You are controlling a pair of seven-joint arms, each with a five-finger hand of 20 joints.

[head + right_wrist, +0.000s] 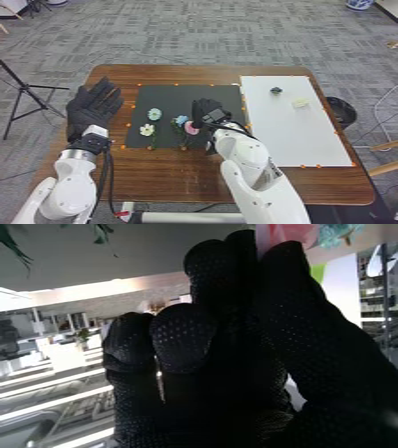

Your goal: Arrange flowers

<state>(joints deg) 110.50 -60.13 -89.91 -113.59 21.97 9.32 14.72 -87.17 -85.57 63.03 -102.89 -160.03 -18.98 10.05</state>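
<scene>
Counter [160,177], brown wood; black rectangular mat [164,95] upon it, orange marks at its edges.
White flower with a yellow centre, green stem [147,130]: on the mat, between the left hand and the right fingers.
Pink flower [191,128]: over the mat, at the right hand's fingertips.
Right hand [206,107], black fabric glove: fingers [213,269] nearly straight, thumb brought against them, pinching the pink flower's petals.
Blue flower [181,120], leafy green stem: just beside the pink bloom, on the left-hand side of the right fingers.
Left hand [89,107], black fabric glove: fingers straight and parted, holding nothing, beside the mat.
Pale blue flower, round [155,114]: on the mat, between the two hands.
White rectangular board [298,137]: to the right of the right fingers.
Pale yellow flower [300,103]: on the board, well apart from the right fingers.
Black round bin [345,121]: to the right of the board, by the counter's right edge; contents cannot be told.
Small dark blue flower [276,90]: on the board, farther forward than the right fingers.
Blue-and-white pot [358,4]: on the floor, far beyond both hands.
</scene>
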